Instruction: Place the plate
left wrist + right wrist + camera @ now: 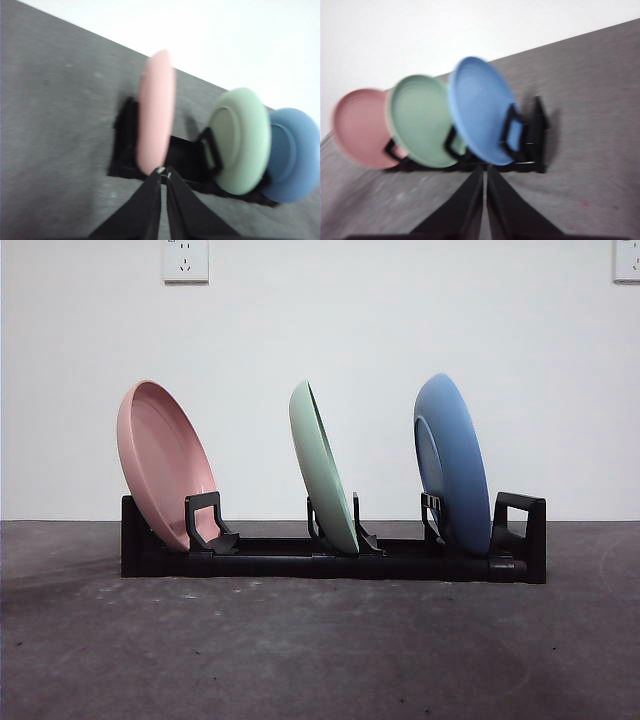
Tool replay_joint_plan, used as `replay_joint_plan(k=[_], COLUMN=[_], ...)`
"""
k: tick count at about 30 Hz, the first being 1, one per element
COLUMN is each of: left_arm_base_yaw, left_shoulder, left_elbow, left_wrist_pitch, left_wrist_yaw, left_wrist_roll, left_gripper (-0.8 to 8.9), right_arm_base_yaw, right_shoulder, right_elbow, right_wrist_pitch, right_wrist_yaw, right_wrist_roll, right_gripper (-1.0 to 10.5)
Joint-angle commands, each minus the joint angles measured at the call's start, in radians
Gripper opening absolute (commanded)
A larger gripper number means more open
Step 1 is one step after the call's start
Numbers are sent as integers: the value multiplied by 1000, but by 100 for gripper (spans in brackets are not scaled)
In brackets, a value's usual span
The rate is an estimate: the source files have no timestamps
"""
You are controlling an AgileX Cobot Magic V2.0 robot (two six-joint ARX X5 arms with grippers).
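Pink plate (pixel 156 117) in rack (pixel 330 558), just beyond closed left end effector (pixel 163 173).

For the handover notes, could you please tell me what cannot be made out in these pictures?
- Front view: neither arm shows, so their height above the table is unknown.
- Both wrist views: motion blur smears the pink plate, green plate and blue plate.
- Front view: the blue plate's lower rim is hidden in the black rack.

3 plates (pixel 165 465) (pixel 322 470) (pixel 455 465), 1 black rack (pixel 330 562), 2 wall sockets (pixel 186 260) (pixel 627 260)
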Motion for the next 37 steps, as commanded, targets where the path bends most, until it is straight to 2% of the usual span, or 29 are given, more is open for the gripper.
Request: replay_joint_plan(k=[1,4,10,15,19,26,33,35,37], left_arm_base_yaw=[-25,-61,-129,-163,-184,-198,-198,-198,-198], left_shoulder=[59,122,225,289,303,303,303,303,303], left_elbow=[87,163,266,309,309,309,309,309,309], left_wrist_pitch=[-21,-63,-123,-166,-169,-165,-165,-165,-165], left_wrist_yaw=[45,86,174,283,324,325,325,325,325], left_wrist_roll=[46,76,138,181,189,249,253,252,252], left_gripper=[15,15,15,16,18,20,41,113,234], right_arm_base_yaw=[3,24,103,151,166,167,168,168,168], right_shoulder=[87,170,299,369,391,389,390,390,390], right_elbow=[83,156,253,275,275,275,275,275,275], right_wrist_pitch=[-18,-27,-53,-54,-56,-56,-83,-81,-78], right_wrist_yaw=[-94,-170,-262,-374,-379,-378,-377,-373,-363], right_wrist_roll=[-69,-106,-193,-223,-240,-238,-238,-238,-238], right_gripper=[12,12,12,12,12,13,18,101,226])
